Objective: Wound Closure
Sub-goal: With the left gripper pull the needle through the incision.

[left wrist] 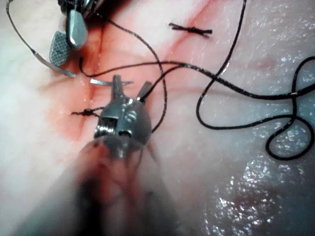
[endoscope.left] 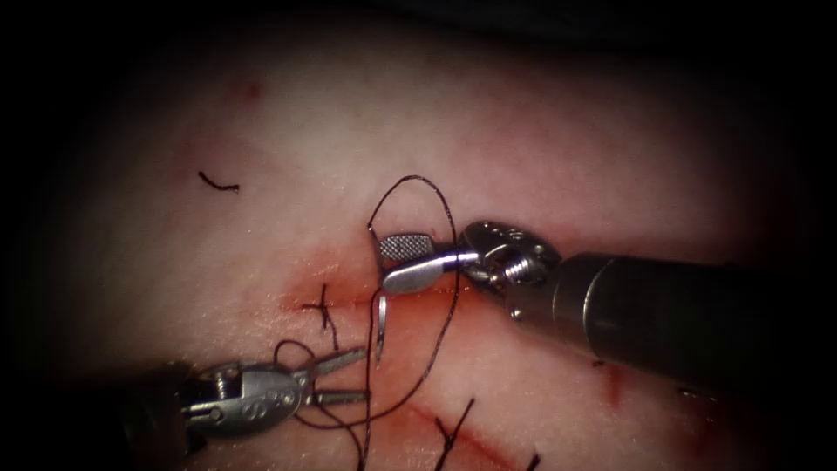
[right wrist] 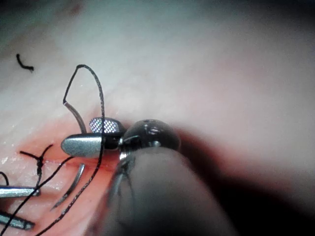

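Tissue [endoscope.left: 523, 148] is the whole backdrop, pale, with the cut [endoscope.left: 349, 303] running 9 to 3 o'clock across the middle and red fluid [endoscope.left: 418, 307] along it. One finished stitch [endoscope.left: 323, 307] crosses the cut toward 9 o'clock, and a loose cut end [endoscope.left: 218, 183] lies well apart at 10 o'clock.

Needle [endoscope.left: 380, 331] sits in the tissue across the cut. Its pointed end stands out on the 6 o'clock side, and its tail end rises on the 12 o'clock side, where the thread [endoscope.left: 449, 314] leaves it, loops up and drops back toward 6.

Right tool [endoscope.left: 386, 264] comes in from 3 o'clock, shaft nearly level, wrist bent so the jaws lie flat over the cut. Jaws are wide apart, ridged face showing, set around the needle's middle but not clamped on it; they hold nothing.

Left tool [endoscope.left: 363, 375] comes in from 8 o'clock, low and tilted slightly up. Its jaws are parted like a fork and hold nothing, with the upper fingertip just beside the needle's point and thread passing close by.

Judgement: the needle is free of both tools. Any grab on the exposed end should land behind the point, not on it, then follow the curve to avoid tearing the edge. Loose thread near the left tool could get pinched, so keep it out of the jaws.
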{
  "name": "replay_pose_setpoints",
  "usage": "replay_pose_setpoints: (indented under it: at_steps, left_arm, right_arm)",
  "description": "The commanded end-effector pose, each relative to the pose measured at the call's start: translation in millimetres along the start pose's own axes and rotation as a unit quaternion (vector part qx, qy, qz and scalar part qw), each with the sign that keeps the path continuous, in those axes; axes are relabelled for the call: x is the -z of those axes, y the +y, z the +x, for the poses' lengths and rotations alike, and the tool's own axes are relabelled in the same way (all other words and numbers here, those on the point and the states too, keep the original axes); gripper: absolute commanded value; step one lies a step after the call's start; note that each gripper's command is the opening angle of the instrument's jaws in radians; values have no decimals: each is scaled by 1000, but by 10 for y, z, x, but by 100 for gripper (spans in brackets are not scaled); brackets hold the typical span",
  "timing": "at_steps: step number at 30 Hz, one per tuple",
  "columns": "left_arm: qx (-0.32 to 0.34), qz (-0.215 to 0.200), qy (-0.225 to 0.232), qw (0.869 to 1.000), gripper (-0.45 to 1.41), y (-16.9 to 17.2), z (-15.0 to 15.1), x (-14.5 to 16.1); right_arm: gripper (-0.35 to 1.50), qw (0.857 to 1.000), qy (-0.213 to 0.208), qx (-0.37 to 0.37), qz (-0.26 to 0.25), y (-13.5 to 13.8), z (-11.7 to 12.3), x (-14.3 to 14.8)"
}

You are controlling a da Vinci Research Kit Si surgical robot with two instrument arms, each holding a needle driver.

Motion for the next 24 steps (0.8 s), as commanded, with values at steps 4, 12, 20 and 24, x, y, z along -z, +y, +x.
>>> replay_pose_setpoints:
  at_steps: [4, 12, 20, 24]
  left_arm:
    - [-12, 3, -2, 1000, 24, -10, 0, -15]
    - [-56, -16, -21, 998, 27, -14, -4, -38]
    - [-74, -40, -39, 996, 29, -5, -17, -49]
    - [-77, -44, -36, 995, 31, -10, -26, -49]
  right_arm:
    - [120, 1000, 14, 1, -7, 22, 12, 17]
    - [111, 1000, 26, 4, -15, 32, 19, 46]
    - [101, 999, 33, 17, -19, 33, 17, 49]
    - [95, 999, 33, 22, -19, 34, 13, 48]
